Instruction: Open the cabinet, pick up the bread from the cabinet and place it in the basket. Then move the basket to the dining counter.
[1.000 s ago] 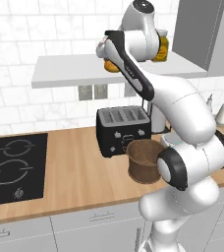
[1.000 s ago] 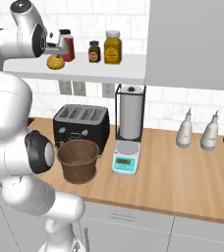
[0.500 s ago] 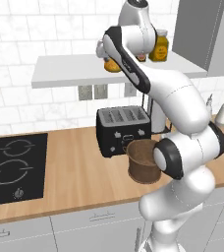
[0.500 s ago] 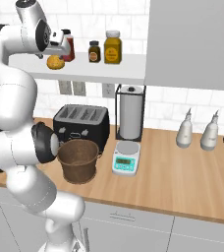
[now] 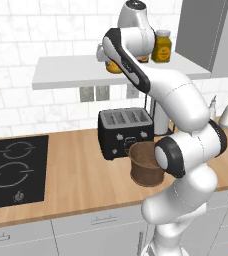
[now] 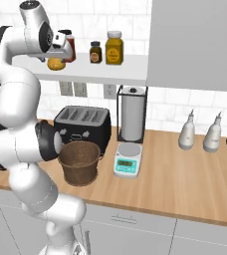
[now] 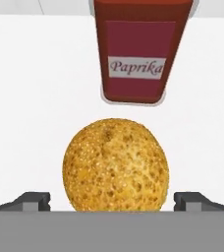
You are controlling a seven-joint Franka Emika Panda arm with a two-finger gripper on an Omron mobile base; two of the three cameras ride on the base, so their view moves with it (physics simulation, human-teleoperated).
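Gripper (image 7: 112,202) spread wide around bread (image 7: 115,165) on shelf (image 7: 35,98), paprika jar (image 7: 136,51) behind

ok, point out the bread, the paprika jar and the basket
bread (image 7: 115,165), hand view, middle of its speckled dome
paprika jar (image 7: 135,54), hand view, its label
basket (image 6: 79,163), right base view, woven front wall

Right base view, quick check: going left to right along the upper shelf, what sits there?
Bread → paprika jar, partly behind the gripper → small dark jar → yellow-filled jar.
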